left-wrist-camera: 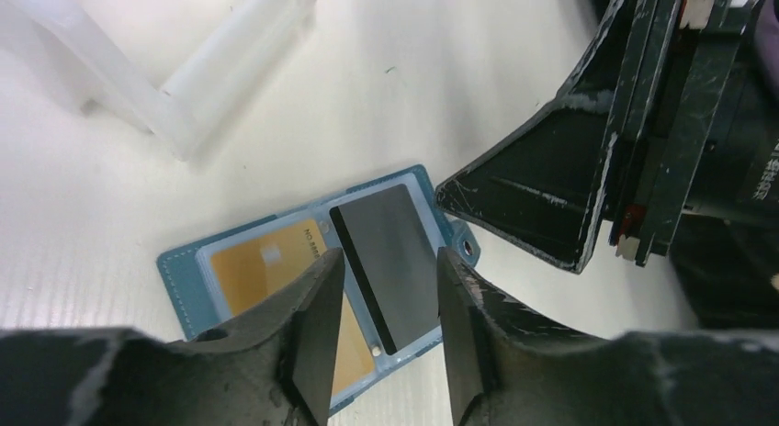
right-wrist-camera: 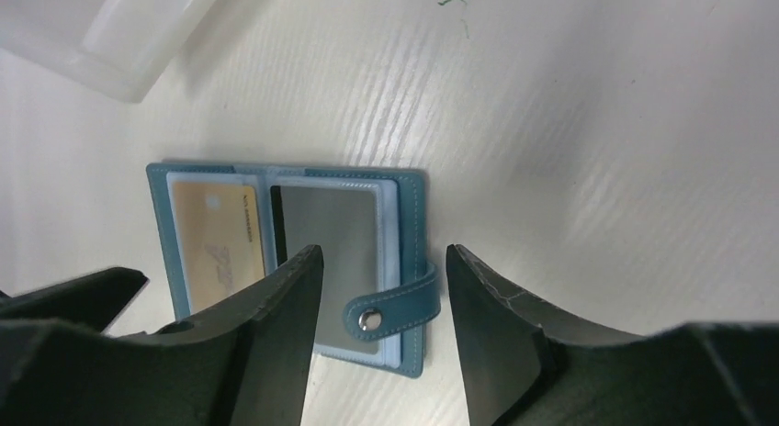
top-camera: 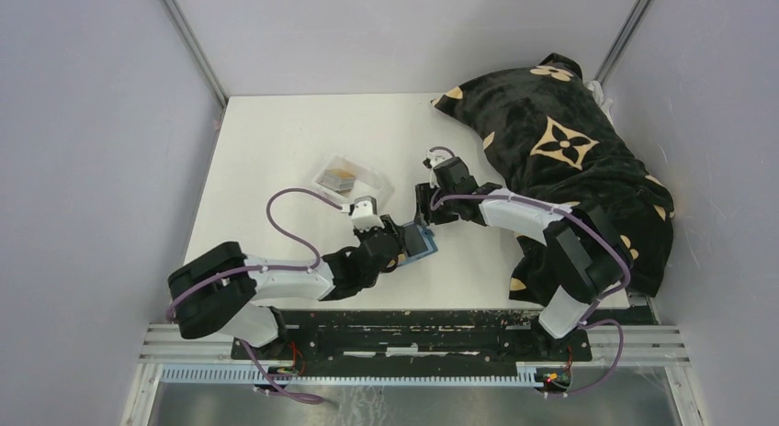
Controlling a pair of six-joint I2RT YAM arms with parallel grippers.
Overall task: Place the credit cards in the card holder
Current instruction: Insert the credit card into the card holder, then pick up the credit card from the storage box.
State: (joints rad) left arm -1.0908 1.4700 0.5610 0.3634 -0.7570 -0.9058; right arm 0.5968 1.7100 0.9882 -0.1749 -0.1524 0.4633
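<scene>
Teal, leather-like covers lie spread flat on the tabletop: the card holder sits open like a book directly under both tools. We see a gold card in the sleeve on one side and a dark grey card in the sleeve beside it, nearer the snap tab.

The left tool hangs just above the grey card with its jaws apart and nothing between them. The right tool is likewise spread and empty, straddling the tab edge from the opposite side, close to the left tool's tips.

We judge the task partly done: two cards are seated. Beyond the left tool, a clear plastic tray holds what looks like a small stack of remaining cards; how many we cannot tell. Those are left to fetch and slot in.

A black cushion with tan flowers lies beyond the right tool, well apart from the holder. The main crowding is the two tools themselves, nearly meeting over the holder; one should clear away before the other works.
</scene>
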